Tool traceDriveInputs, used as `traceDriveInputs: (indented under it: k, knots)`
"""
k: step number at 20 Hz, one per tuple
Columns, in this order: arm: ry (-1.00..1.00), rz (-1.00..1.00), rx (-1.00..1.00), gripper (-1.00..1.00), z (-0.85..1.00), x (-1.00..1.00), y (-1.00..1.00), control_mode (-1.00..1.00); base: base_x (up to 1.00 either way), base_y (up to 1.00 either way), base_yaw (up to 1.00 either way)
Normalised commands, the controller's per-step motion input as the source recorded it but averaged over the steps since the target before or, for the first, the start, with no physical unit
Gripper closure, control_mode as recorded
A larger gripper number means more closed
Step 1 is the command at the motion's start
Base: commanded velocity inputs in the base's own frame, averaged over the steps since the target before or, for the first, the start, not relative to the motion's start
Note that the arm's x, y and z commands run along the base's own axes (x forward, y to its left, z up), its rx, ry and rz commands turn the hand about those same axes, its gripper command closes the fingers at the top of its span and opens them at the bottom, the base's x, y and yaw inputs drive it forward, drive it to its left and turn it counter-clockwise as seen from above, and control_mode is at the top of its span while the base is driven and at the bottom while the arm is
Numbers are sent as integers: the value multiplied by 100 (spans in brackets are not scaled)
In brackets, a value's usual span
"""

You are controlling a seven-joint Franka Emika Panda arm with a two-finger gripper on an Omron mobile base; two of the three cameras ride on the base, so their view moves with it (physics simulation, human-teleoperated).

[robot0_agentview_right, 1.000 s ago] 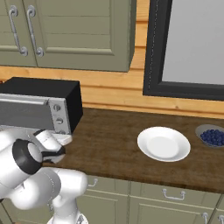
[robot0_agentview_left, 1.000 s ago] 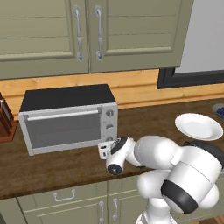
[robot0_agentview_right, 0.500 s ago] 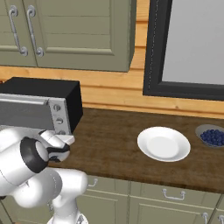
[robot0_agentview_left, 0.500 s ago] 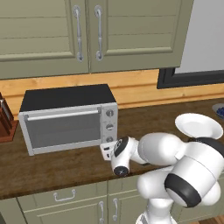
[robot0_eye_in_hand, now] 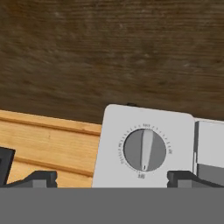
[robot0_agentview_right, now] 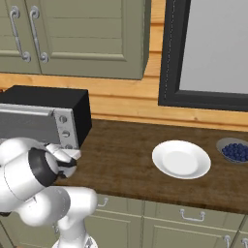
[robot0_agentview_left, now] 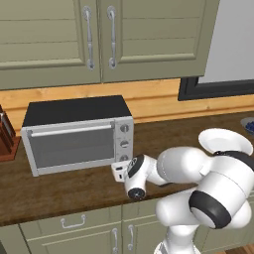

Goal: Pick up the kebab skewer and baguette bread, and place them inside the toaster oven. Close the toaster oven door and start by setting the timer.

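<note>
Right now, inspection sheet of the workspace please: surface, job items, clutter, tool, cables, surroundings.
Surface: dark wood counter, bare in front of the oven.
Job's things: toaster oven upright on the counter, toaster oven door shut; three knobs on its right panel. Kebab skewer and baguette bread: nothing seen.
Clutter: white plate, bowl of blueberries, knife block at the far left.
Tool: tool open, holding nothing, level with the lowest knob and close in front of it.
Cables: nothing seen.
Surroundings: green wall cabinets, wood backsplash, dark-framed window, drawers below the counter.
</note>
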Motion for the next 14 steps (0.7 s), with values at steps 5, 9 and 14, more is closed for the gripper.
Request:
traceDriveInputs:
  k: [5, 9, 14]
  knots:
    - [0, 0, 6, -100, 0, 1, 9, -100, 0, 0, 0]
    - [0, 0, 2, -100, -8, 4, 0, -100, 0, 0, 0]
    - [0, 1, 1, -100, -2, 0, 2, -100, 0, 0, 0]
